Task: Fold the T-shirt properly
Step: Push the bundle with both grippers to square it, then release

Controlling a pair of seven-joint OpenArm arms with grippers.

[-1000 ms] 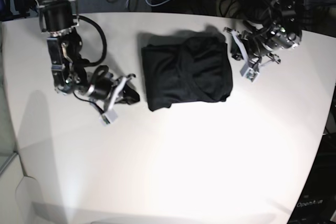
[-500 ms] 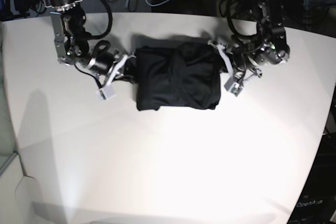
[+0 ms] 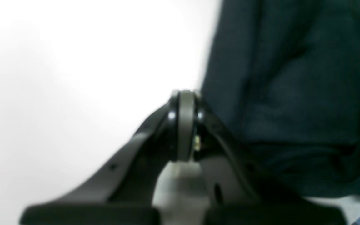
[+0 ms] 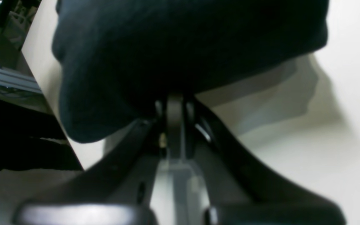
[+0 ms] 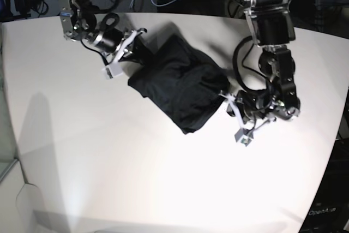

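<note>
Right gripper point(image 5: 132, 41) is clamped on the folded black T-shirt point(image 5: 177, 80); left gripper point(image 5: 228, 103), jaws together, touches its opposite edge.

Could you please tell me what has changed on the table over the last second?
Both arms closed in on the folded black knit T-shirt and swung it: the right gripper went toward the far edge, the left gripper came nearer, so the bundle now lies diagonally. Both grippers remain shut; the white table is unchanged.

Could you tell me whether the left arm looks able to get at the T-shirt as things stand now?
Probably yes: the left gripper, shut, sits right at the edge of the folded T-shirt, with only bare table around and nothing between them.
</note>
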